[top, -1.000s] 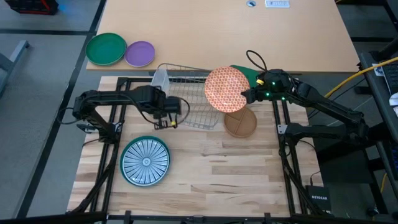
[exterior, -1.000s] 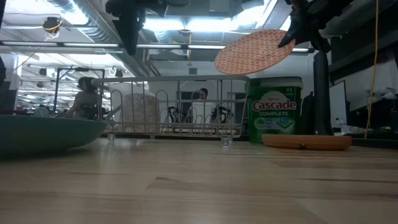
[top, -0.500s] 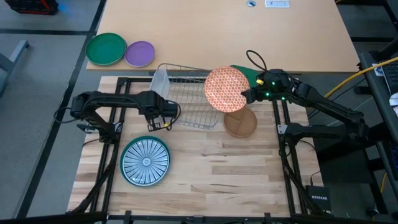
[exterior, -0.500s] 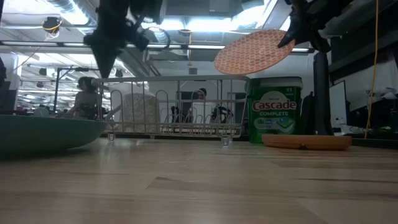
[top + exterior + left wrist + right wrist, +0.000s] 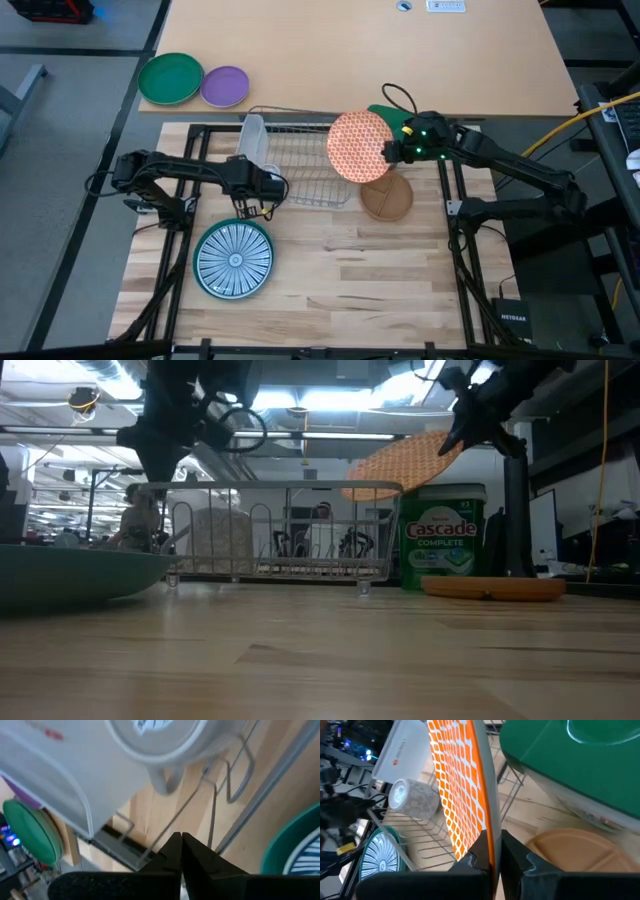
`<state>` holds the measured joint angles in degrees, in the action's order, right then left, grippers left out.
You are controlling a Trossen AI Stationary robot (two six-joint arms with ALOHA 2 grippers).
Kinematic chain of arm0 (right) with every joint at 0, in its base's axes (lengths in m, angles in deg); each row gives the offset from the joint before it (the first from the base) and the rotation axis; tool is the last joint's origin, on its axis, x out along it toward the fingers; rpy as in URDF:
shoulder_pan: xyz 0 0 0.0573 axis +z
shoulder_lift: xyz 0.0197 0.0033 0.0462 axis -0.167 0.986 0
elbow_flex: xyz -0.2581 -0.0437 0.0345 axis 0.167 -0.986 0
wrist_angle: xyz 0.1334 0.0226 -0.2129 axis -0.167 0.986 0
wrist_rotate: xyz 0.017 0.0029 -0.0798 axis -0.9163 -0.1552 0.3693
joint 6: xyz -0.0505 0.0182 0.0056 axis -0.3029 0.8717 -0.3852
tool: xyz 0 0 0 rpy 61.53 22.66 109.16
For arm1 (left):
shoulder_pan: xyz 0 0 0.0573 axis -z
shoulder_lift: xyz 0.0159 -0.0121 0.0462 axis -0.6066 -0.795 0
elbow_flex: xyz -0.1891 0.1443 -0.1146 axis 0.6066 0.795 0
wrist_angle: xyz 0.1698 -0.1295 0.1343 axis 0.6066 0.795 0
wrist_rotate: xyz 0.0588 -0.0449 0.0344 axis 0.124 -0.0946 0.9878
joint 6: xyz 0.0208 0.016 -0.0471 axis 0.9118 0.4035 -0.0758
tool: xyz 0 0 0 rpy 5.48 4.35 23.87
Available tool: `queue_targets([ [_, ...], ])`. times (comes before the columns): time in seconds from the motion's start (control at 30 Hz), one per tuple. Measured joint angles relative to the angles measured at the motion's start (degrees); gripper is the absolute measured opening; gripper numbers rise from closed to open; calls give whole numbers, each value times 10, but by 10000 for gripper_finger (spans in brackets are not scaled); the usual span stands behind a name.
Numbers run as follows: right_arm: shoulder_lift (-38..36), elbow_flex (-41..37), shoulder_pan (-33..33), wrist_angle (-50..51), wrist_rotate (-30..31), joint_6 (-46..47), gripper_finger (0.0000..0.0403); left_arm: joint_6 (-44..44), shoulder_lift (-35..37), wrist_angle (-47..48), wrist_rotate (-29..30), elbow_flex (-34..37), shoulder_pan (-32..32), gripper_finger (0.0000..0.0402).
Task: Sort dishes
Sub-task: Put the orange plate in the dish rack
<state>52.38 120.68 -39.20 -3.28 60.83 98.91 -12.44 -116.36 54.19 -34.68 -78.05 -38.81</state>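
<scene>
My right gripper is shut on the orange speckled plate, held in the air over the right end of the wire dish rack. The plate also shows in the low view and the right wrist view. My left gripper is shut and empty at the rack's near left corner, above the far rim of the teal-and-white striped plate, which lies flat on the table. A brown plate lies flat right of the rack. My right gripper pinches the orange plate's rim between its two fingers, one on each face, at the plate's right edge. The fingers slant down from the table's right. The plate is lifted clear and tilted, its patterned face up and toward the left.
A green Cascade canister stands behind the orange plate. A white cup and a white holder sit at the rack's left end. A green plate and a purple plate lie on the far table.
My left gripper has moved from over the rack toward the table's near left, down to the rack's near left corner. My right gripper has shifted slightly toward the table's left and lowered the orange plate, which has tipped steeper.
</scene>
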Motion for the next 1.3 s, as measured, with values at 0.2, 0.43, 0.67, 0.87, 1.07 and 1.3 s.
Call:
queue_targets([
  [0.2,36,0,0,-43,-9,25,17,4,-1,-54,-17,0,29,1],
  [0.43,78,31,0,-54,-4,41,17,54,-1,-156,-40,1,53,3],
  [0.67,124,83,7,-22,29,45,17,113,-1,-208,-37,0,60,5],
  [0.87,163,133,45,41,102,42,17,149,2,-216,-34,0,58,3],
  [1.07,203,162,82,48,113,57,17,164,5,-220,-33,0,58,2],
  [1.3,240,165,107,50,156,102,17,168,5,-221,-32,0,59,4],
])
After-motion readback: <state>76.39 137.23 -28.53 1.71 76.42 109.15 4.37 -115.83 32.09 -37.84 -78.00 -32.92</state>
